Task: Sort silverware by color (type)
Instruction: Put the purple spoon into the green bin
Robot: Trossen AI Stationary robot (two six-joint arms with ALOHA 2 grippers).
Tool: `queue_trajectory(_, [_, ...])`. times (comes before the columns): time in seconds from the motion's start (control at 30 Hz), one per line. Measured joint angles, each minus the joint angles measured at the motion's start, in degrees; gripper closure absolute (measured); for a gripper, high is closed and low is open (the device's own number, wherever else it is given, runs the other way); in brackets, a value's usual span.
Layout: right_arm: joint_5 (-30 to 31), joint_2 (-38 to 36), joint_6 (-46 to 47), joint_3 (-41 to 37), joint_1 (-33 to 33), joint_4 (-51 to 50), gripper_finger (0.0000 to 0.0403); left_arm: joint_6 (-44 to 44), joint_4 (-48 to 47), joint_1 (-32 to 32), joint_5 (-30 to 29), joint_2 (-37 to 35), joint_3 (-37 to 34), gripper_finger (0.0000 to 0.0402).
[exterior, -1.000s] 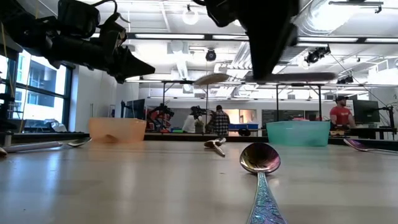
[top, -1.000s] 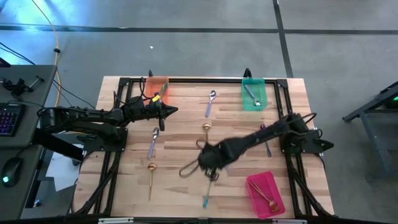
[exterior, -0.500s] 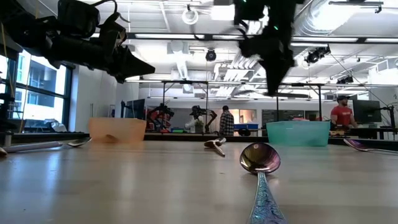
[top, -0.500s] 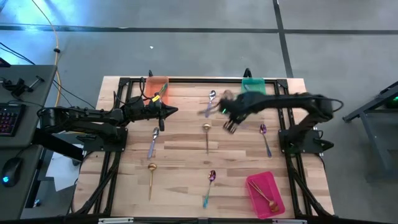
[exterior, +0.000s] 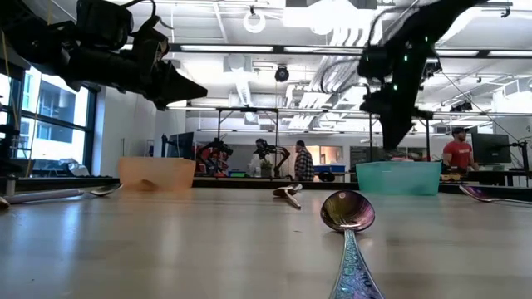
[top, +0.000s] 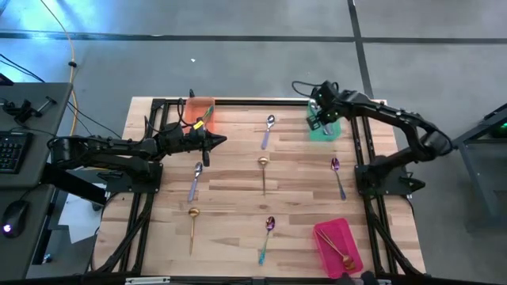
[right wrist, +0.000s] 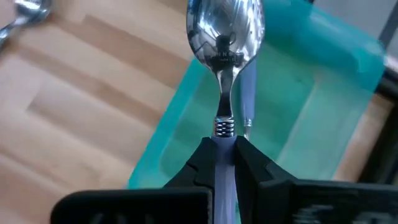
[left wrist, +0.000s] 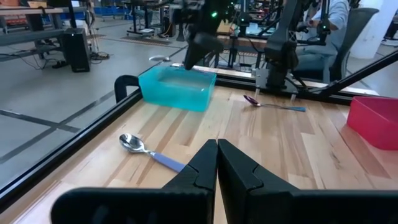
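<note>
Two arms show from above: the right gripper hangs over the green tray; the left gripper waits beside the orange tray, fingers pressed together. In the right wrist view, the fingers pinch a lavender-handled spoon above the tray, where one spoon lies. Releasing over the tray's middle looks safest.

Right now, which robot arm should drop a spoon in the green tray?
The right. Its tool already grips a silver spoon above the green tray. The left tool waits shut and empty near the orange tray.
</note>
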Motion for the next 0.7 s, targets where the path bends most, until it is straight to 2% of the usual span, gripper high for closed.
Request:
queue_trajectory(0.13, [-1.43,3.02,-2.31,-1.49,-3.79,3.49,0.0399,0.01,-0.07,0.08,-0.40,0.00,0.00,0.0399])
queue_trajectory(0.4, [-3.98,8.73,-5.43,-1.52,-6.41,5.19,0.0395,0.01,-0.25,0.09,-2.24,0.00,0.00,0.0399])
queue_trajectory(0.5, [-3.90,9.80,-5.49,-1.52,-6.81,5.31,0.0374,0.03,-0.29,0.09,-2.35,0.00,0.00,0.0399])
queue_trajectory(0.7, [-3.78,9.93,-6.95,-1.22,-6.92,4.90,0.0300,0.01,-0.45,0.09,-2.41,0.00,0.00,0.0399])
